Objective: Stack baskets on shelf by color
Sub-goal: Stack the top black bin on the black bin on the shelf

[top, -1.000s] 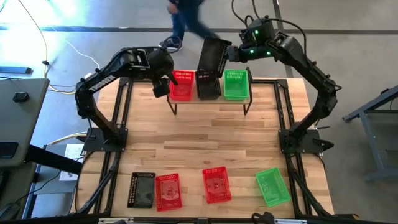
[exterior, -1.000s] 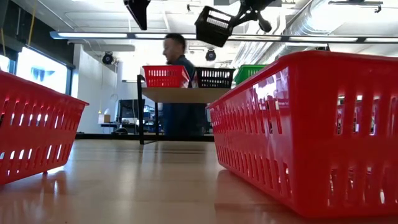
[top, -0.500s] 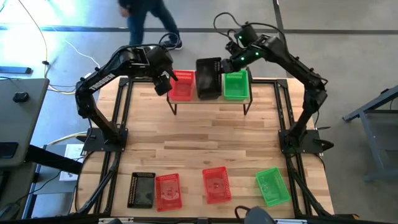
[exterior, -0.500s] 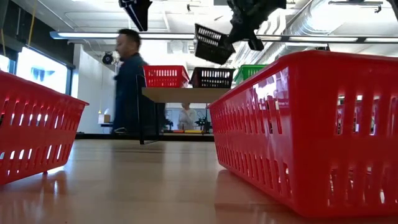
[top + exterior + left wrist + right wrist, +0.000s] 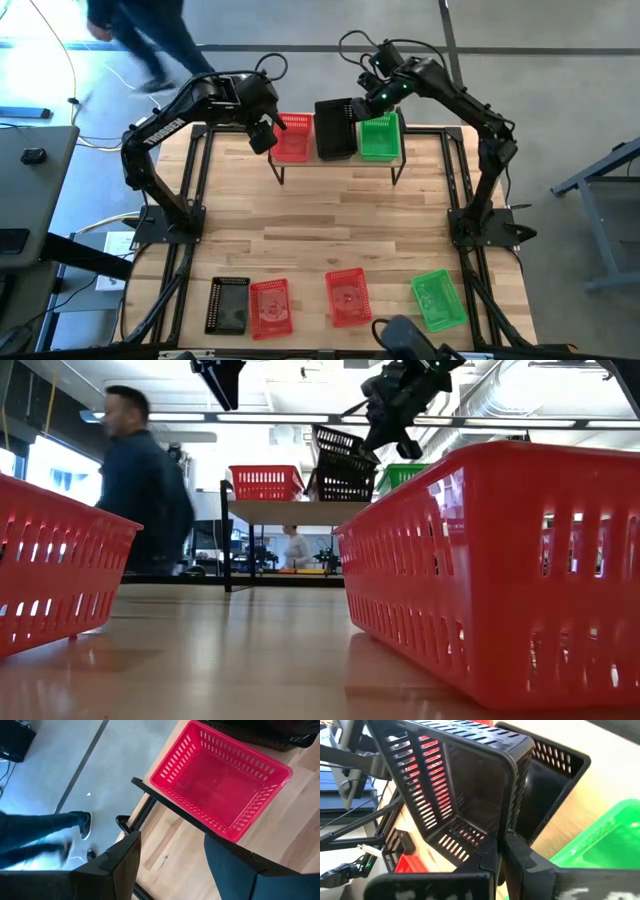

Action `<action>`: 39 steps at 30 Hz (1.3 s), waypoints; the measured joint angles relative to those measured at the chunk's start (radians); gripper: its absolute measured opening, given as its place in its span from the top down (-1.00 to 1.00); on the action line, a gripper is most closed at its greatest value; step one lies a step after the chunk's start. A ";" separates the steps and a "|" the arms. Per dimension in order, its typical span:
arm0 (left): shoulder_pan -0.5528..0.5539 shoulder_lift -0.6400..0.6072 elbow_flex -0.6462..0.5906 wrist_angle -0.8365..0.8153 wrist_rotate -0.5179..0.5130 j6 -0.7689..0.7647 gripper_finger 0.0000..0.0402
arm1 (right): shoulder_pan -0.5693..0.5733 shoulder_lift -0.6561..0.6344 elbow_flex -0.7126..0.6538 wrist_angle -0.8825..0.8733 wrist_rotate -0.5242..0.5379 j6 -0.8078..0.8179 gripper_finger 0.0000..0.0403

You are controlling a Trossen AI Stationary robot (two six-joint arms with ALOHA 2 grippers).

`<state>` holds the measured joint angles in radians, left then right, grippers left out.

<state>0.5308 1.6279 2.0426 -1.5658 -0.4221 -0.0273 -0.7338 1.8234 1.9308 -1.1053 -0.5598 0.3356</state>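
**Black basket going onto its mate on the shelf**

The right gripper [image 5: 362,103] is clamped on the rim of a tilted black basket [image 5: 334,117], hovering over the black basket [image 5: 343,487] at the middle of the shelf [image 5: 335,160], at twelve o'clock on the table. This looks like the nesting step; next it needs levelling, then lowering squarely in. The left gripper [image 5: 262,139] waits with fingers spread beside the red basket [image 5: 292,139]. More baskets lie at six o'clock, among them a green basket [image 5: 438,299].
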 joint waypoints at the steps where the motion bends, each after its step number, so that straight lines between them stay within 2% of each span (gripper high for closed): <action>1: 0.000 0.000 0.000 0.000 0.000 0.000 -0.03 | 0.000 0.002 0.000 -0.008 -0.002 0.003 1.00; 18: 0.000 0.000 0.000 0.000 0.002 0.000 -0.03 | 0.002 0.005 0.000 -0.045 -0.006 0.068 1.00; 27: 0.000 0.001 0.000 0.000 0.002 0.000 -0.03 | 0.002 0.005 0.000 -0.081 0.035 0.113 0.99; 31: 0.000 0.001 0.000 0.000 0.002 0.003 -0.03 | 0.002 0.005 0.000 -0.081 0.035 0.120 0.91; 39: 0.000 0.001 0.000 0.000 0.002 0.004 -0.03 | 0.002 0.004 0.000 -0.057 0.035 0.136 0.63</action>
<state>0.5308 1.6287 2.0426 -1.5658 -0.4204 -0.0235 -0.7322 1.8278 1.9305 -1.1620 -0.5243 0.4716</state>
